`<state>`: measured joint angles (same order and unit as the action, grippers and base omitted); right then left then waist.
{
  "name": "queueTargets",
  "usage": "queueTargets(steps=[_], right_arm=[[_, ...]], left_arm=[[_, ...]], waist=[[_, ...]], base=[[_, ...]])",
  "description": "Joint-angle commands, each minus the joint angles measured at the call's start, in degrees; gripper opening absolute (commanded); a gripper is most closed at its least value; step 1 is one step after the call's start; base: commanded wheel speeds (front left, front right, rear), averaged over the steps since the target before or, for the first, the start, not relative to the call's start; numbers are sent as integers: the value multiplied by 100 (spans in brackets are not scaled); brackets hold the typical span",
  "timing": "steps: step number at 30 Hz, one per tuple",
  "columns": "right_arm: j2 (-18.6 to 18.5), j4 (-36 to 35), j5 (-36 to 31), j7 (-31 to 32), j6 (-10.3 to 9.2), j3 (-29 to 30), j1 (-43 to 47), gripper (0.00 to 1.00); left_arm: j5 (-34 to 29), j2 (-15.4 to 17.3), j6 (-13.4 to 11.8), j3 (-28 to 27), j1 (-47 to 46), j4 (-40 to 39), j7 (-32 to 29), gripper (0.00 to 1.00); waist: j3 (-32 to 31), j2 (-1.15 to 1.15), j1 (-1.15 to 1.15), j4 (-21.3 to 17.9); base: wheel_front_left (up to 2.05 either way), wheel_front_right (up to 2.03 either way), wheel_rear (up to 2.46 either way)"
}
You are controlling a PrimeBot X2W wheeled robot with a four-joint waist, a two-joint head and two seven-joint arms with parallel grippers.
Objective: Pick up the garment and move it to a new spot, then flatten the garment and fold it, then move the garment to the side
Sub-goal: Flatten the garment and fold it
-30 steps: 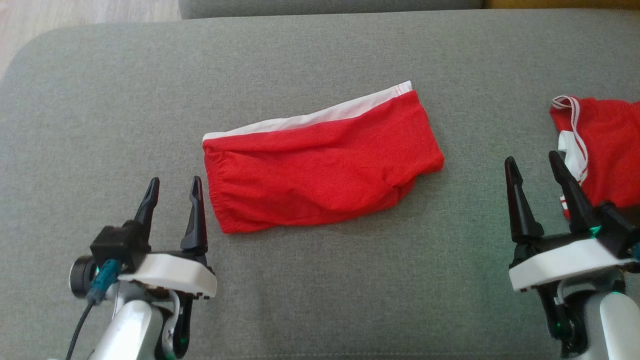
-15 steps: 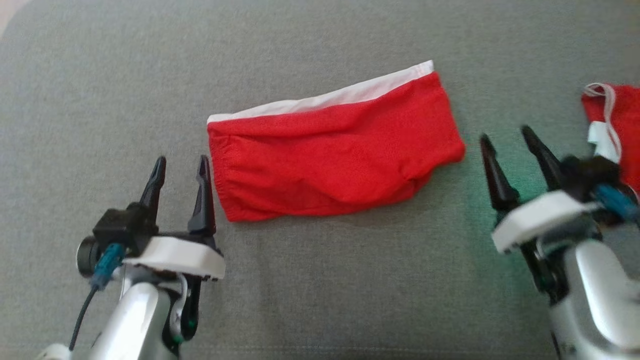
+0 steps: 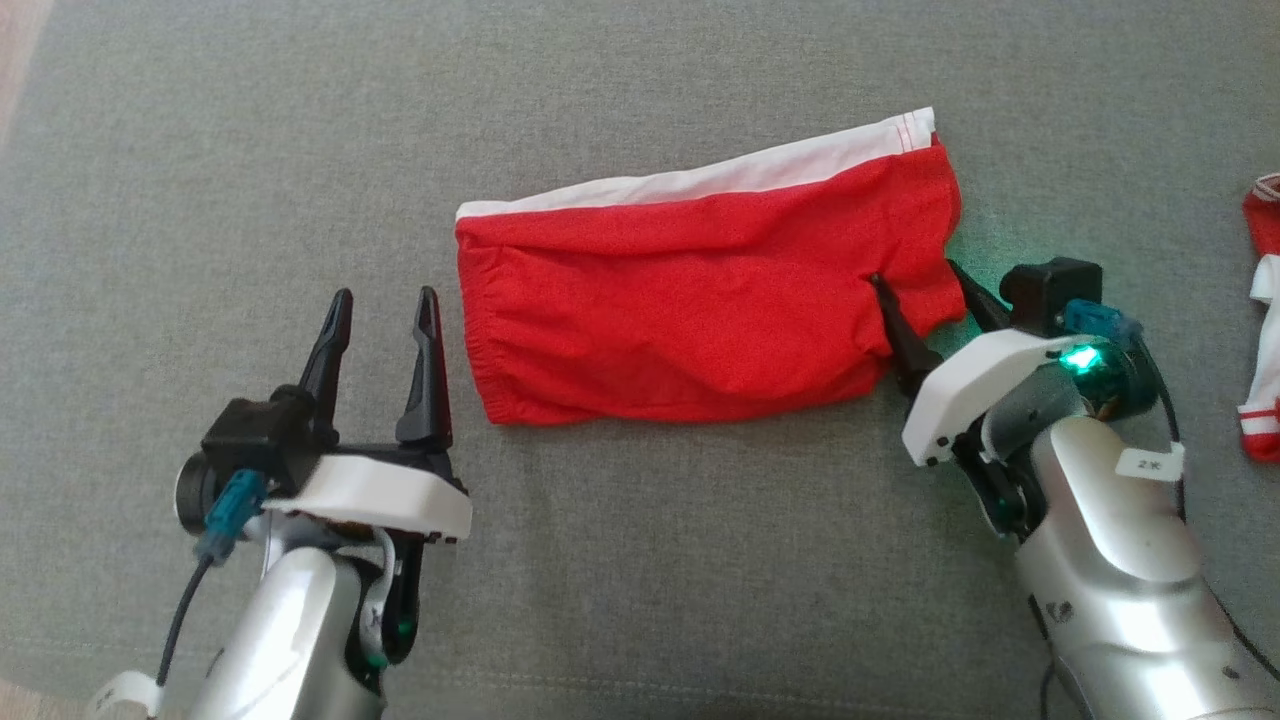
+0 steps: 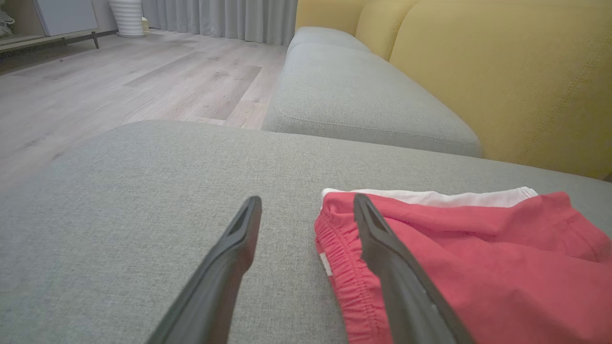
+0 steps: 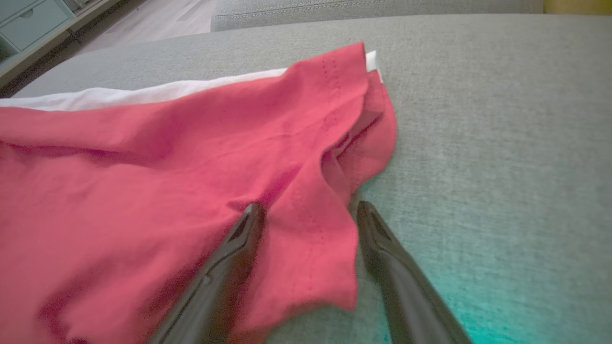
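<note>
Both grippers stood open: left gripper (image 3: 385,292) empty beside red shorts (image 3: 690,300), waistband end; right gripper (image 3: 912,271) astride hem corner. Head view caught another red garment (image 3: 1265,225) rightward.

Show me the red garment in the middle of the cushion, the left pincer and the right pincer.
red garment (image 3: 690,300), head view, middle of the red cloth.
left pincer (image 3: 386,293), head view, midway between its fingertips.
right pincer (image 3: 913,273), head view, midway between its fingertips.

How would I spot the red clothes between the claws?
Find the big grey cushion. In its middle, between the left claw and right claw, lies the red garment. Unlike the red cloth at the right edge, it has one long white strip.
</note>
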<state>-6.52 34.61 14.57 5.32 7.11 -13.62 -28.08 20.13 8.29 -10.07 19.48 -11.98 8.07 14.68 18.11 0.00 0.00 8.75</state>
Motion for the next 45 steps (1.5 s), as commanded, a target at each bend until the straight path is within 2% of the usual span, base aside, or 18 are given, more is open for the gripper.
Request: queueTargets(steps=[1, 2, 10, 19, 26, 35, 39, 45], right_arm=[[145, 18, 70, 86, 37, -206, 61, 35], [160, 64, 100, 70, 37, -224, 39, 0], [204, 180, 408, -272, 37, -144, 66, 0], [205, -151, 830, -522, 37, 180, 896, 0], [162, -455, 849, -482, 37, 526, 1388, 0], [174, -806, 726, -362, 37, 665, 1390, 0], [209, -1221, 609, -202, 37, 375, 1103, 0], [318, -1874, 730, 172, 37, -715, 560, 0]], left_arm=[[-73, 51, 23, -243, -133, -185, 30, 100], [-87, 43, 29, -259, -124, -193, 31, 100], [-177, 3, 120, -333, -78, -179, 31, 100], [-197, 88, 168, -387, 173, -90, 31, 100], [-179, 193, 131, -410, 280, -154, -18, 100], [-151, 198, 125, -345, 306, -214, -63, 100], [-136, 198, 124, -326, 310, -209, -60, 100], [-110, 186, 139, -272, 342, -158, -53, 100]], waist=[[0, 0, 0, -7], [0, 0, 0, -16], [-86, 0, 0, -160], [-452, 0, 0, -510], [-582, 0, 0, -675], [-628, 0, 0, -683], [-667, 0, 0, -666], [-795, 0, 0, -481]], base=[[0, 0, 0], [0, 0, 0], [0, 0, 0], [0, 0, 0], [0, 0, 0], [0, 0, 0], [0, 0, 0], [0, 0, 0]])
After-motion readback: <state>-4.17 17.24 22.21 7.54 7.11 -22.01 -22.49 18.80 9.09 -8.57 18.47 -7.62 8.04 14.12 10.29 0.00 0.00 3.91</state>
